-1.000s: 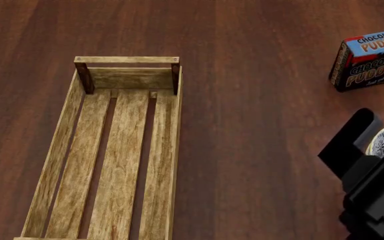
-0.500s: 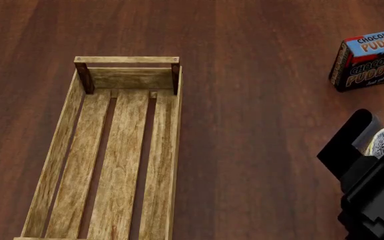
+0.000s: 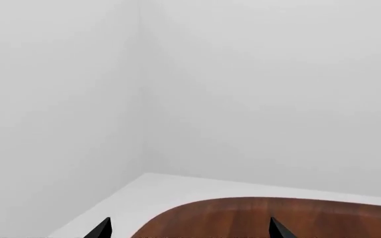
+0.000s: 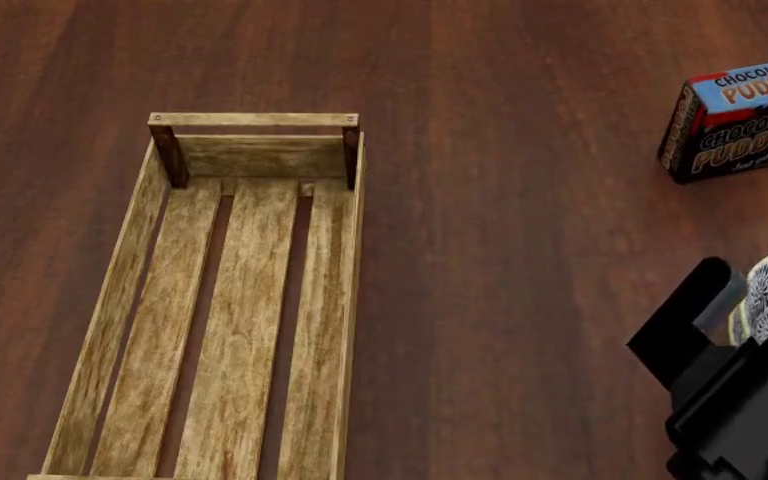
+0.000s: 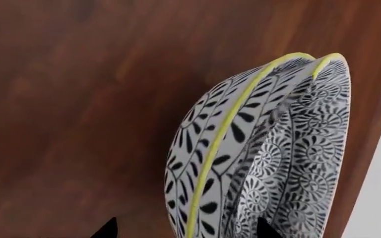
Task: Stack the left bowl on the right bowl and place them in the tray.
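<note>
Dark reddish wood-grain tabletop (image 4: 518, 150) fills the head view; pale blank walls behind it show only from the left wrist camera. Nearest, at the lower right edge of the head view: black right gripper (image 4: 738, 330), its jaws on either side of the bowls (image 5: 263, 148). Right wrist view shows two nested bowls, black-and-white leaf and floral pattern, thin yellow rims close together, the pair between the two dark jaw tips; the tips sit right by the rims, but actual contact is below the frame edge, so cannot tell whether the jaws are clamped. Left gripper (image 3: 189, 233): only two dark tips show, set well apart, nothing between them, looking out over a rounded tabletop edge toward the walls. Tray (image 4: 131, 300): long slatted crate of light weathered wood, left of centre, running from the near edge away to its far end wall with corner posts; nothing in it. Well apart from the bowls, which stay at the right side. Farthest, far right: chocolate pudding box (image 4: 744, 120), standing clear of everything. Judgement: stacking looks done; step in hand is gripping or lifting the pair. Next move calls for a firm hold on both rims together, a lift, carry leftward across bare tabletop, then lowering onto the slats between the low sides.
</note>
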### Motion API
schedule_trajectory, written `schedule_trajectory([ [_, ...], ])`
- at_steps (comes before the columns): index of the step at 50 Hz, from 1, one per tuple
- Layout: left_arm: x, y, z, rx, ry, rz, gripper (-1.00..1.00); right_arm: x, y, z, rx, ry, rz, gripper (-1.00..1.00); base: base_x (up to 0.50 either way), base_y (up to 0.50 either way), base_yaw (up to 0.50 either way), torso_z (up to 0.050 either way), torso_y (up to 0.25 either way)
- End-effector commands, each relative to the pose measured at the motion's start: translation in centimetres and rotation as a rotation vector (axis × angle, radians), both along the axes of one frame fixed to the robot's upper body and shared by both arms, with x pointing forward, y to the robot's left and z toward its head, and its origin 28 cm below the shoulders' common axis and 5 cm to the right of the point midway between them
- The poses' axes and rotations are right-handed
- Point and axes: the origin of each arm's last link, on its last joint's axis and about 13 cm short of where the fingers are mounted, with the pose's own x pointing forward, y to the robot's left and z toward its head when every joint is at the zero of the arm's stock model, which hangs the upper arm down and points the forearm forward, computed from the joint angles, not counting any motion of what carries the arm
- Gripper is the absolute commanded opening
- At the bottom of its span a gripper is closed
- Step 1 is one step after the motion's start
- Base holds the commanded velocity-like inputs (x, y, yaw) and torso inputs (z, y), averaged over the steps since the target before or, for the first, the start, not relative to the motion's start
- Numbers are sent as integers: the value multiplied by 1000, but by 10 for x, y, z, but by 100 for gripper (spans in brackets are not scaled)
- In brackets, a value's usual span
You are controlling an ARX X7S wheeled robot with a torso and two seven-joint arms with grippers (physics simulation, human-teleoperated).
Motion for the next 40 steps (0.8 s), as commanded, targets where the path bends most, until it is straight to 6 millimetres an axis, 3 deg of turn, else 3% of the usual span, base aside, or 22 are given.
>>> schedule_trajectory([
  [1,1,-1,-2,-1,8,-1,100,0,-3,-15,5,26,-16,100,0,0,0,0,0],
  [18,10,-3,-6,5,33,-1,100,8,-4,-33,-6,49,-17,100,0,0,0,0,0],
  [19,10,-3,-5,6,33,-2,100,7,-5,-32,-4,51,-20,-100,0,0,0,0,0],
  [40,6,-2,-4,-6,13,-12,100,-17,-7,7,-67,2,-10,-100,0,0,0,0,0],
])
